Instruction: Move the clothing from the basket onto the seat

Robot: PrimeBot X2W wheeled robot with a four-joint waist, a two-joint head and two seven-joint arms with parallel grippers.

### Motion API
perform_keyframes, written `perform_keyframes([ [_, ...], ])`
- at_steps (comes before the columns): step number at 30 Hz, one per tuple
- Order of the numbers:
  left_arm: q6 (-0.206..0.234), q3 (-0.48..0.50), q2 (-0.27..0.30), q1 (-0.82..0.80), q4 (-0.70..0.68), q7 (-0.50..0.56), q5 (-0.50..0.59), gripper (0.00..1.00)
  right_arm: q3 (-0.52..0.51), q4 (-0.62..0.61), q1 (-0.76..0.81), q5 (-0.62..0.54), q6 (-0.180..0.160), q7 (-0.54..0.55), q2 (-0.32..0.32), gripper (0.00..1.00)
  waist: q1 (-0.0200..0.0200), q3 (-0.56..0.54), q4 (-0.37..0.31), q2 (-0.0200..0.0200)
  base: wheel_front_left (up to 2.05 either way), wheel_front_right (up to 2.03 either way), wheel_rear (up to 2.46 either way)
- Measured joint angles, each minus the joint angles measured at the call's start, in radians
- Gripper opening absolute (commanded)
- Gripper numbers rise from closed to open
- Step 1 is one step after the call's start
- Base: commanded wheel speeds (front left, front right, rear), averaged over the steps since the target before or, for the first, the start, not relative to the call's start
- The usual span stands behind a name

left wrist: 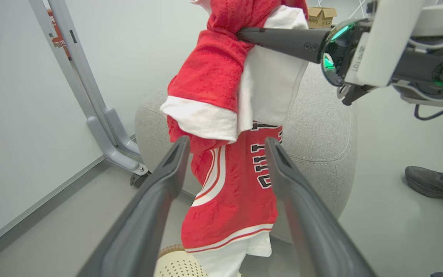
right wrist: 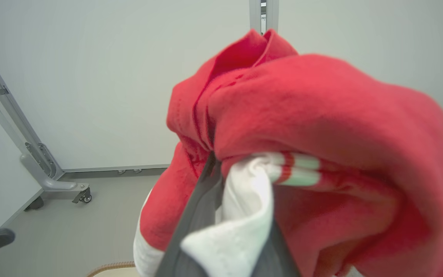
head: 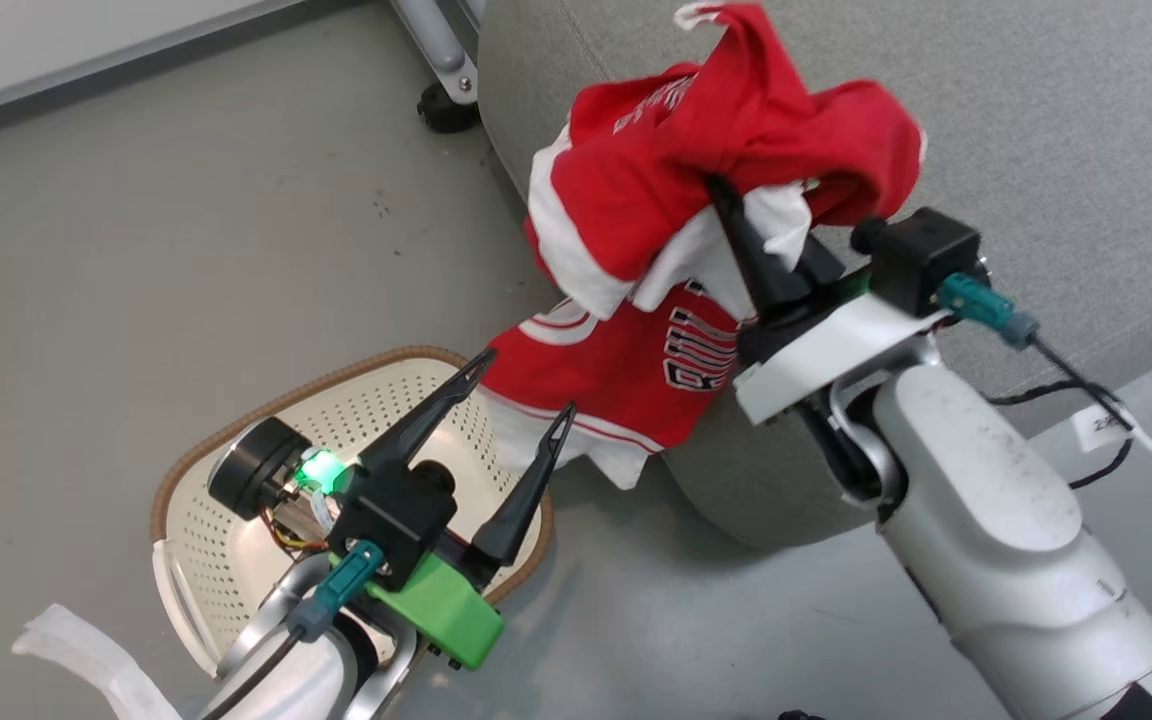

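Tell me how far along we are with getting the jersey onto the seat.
Done: the jersey is lifted out of the basket, its hem dangling near the rim. In hand: the right hand is shut on bunched cloth, holding it up beside a corner of the seat; the left hand hangs open over the basket, holding nothing. Left: carry it over the cushion and release.

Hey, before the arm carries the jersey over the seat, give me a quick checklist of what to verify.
1. Right gripper, jaws shut on jersey: ok.
2. Left gripper, jaws open and empty: ok.
3. Jersey clear of basket: cannot tell.
4. Seat top bare where visible: ok.
5. Shoe beside seat, away from jersey: ok.
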Motion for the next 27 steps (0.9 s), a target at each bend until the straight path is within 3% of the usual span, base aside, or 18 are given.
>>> perform_keyframes([
  [7, -0.016, -0.027, -0.007, -0.062, -0.021, 0.01, 0.021, 1.0, -0.169, -0.002, -0.134, -0.008, 0.0, -0.001, -0.08, 0.0, 0.0001, 0.08, -0.011, 0.0, 0.0, 0.0, 0.0],
  [18, -0.042, -0.064, -0.018, -0.174, -0.029, -0.005, 0.059, 1.0, -0.367, 0.066, -0.443, 0.012, 0.0, 0.01, -0.283, 0.0, 0.0001, 0.204, 0.049, 0.0, 0.0, 0.0, 0.0],
  [23, -0.047, -0.071, -0.021, -0.208, -0.025, -0.012, 0.066, 1.0, -0.436, 0.161, -0.494, 0.021, 0.0, 0.042, -0.335, 0.0, 0.0, 0.262, 0.084, 0.0, 0.0, 0.0, 0.0],
  [27, -0.049, -0.084, -0.025, -0.229, -0.02, -0.018, 0.07, 1.0, -0.451, 0.277, -0.468, 0.022, 0.0, 0.059, -0.339, 0.0, 0.0, 0.305, 0.113, 0.0, 0.0, 0.0, 0.0],
])
